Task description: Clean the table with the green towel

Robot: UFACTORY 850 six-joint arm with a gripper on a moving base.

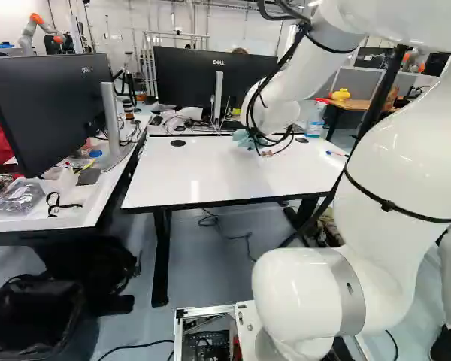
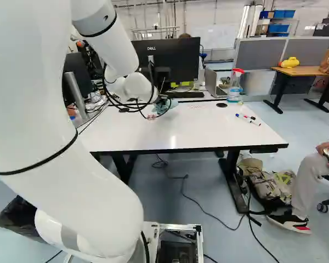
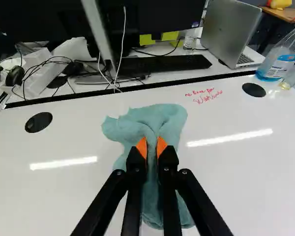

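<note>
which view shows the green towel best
The wrist view: the green towel shows large there, bunched between the fingers, with its folds and edges plain to see. The left base view and the right base view each show only a small patch of it, at the far end of the arm.

A white wall (image 1: 120,28) forms the far boundary; vertical conduits run along it. A grey floor (image 2: 288,134) extends from near to far. Grey partitions (image 2: 257,54) stand at the far right. A wood-topped table (image 2: 305,71) with dark legs is positioned near the partitions. Blue bins (image 2: 282,28) are stacked at the far right. A white desk (image 1: 30,221) occupies the left side and supports a black monitor (image 1: 49,109). A far desk (image 3: 187,74) supports a second monitor (image 1: 188,75) and a black keyboard (image 3: 167,63).
</note>
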